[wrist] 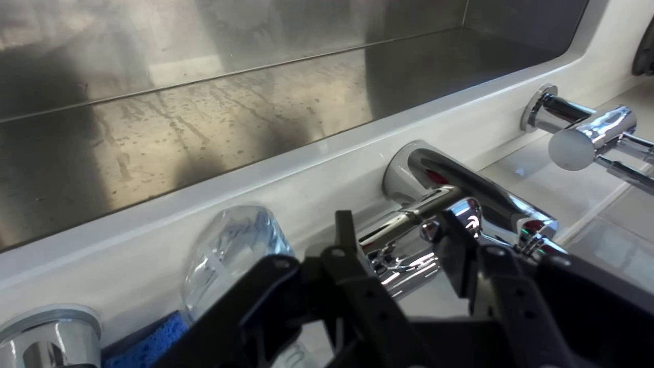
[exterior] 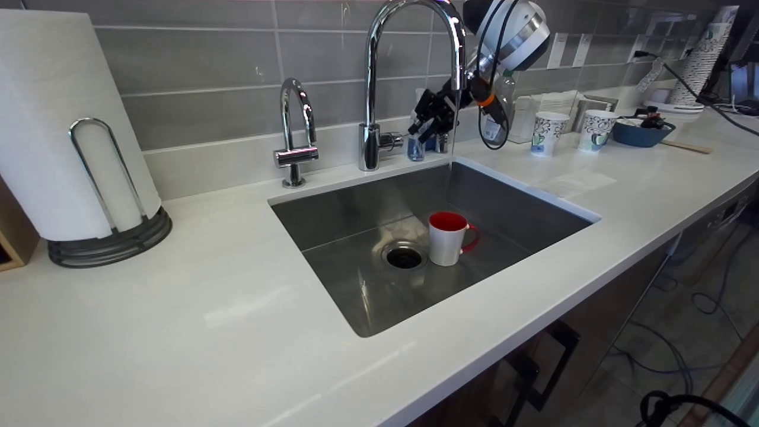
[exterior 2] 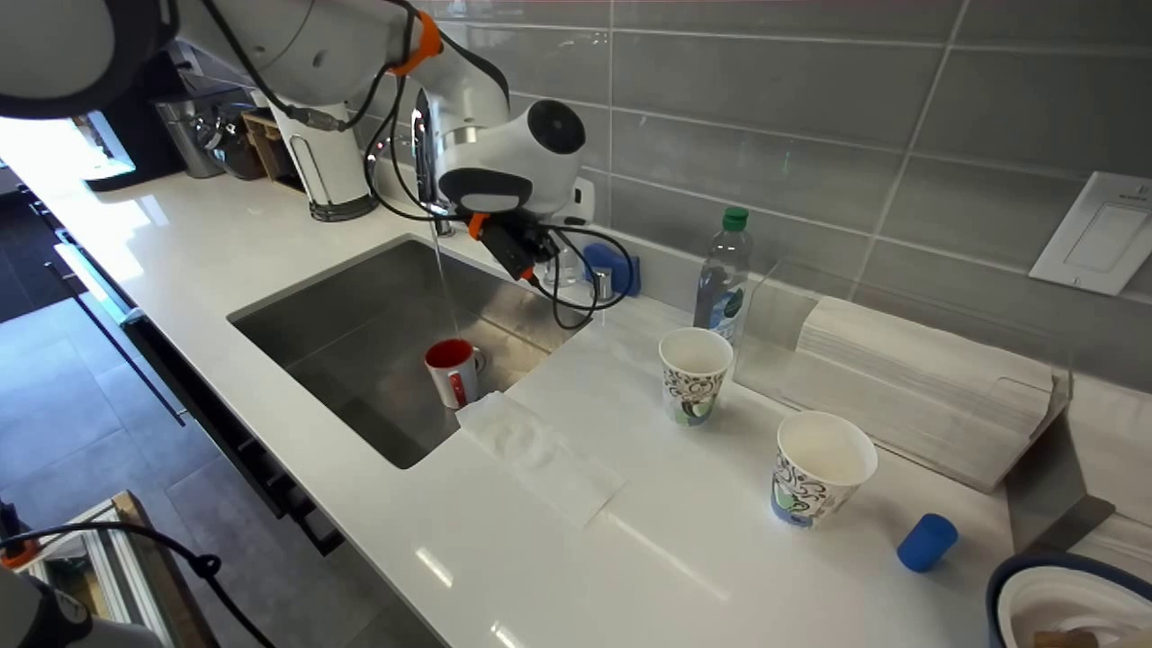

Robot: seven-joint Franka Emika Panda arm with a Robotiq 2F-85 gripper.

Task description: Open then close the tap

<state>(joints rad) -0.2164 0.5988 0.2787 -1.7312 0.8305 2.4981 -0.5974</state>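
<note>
The tap (exterior: 371, 89) is the tall chrome gooseneck at the back of the sink. A thin stream of water (exterior: 452, 139) falls from its spout; the stream (exterior 2: 443, 279) also shows in an exterior view, where the arm hides most of the tap. In the wrist view the tap's upright body (wrist: 490, 194) and its short horizontal side handle (wrist: 409, 255) are close. My gripper (wrist: 398, 225) is open, its fingers apart on either side of the handle with a small stub by one finger. Contact cannot be told. The gripper (exterior: 420, 127) also shows beside the handle in an exterior view.
A white mug with red inside (exterior: 445, 243) stands in the sink (exterior: 356, 296) by the drain. The small tap (exterior: 295, 155) stands beside the tall one. A clear bottle (wrist: 230, 250), a blue sponge (wrist: 148, 342) and a chrome fixture (wrist: 51, 337) are close to the gripper. Paper cups (exterior 2: 693, 373) stand farther along.
</note>
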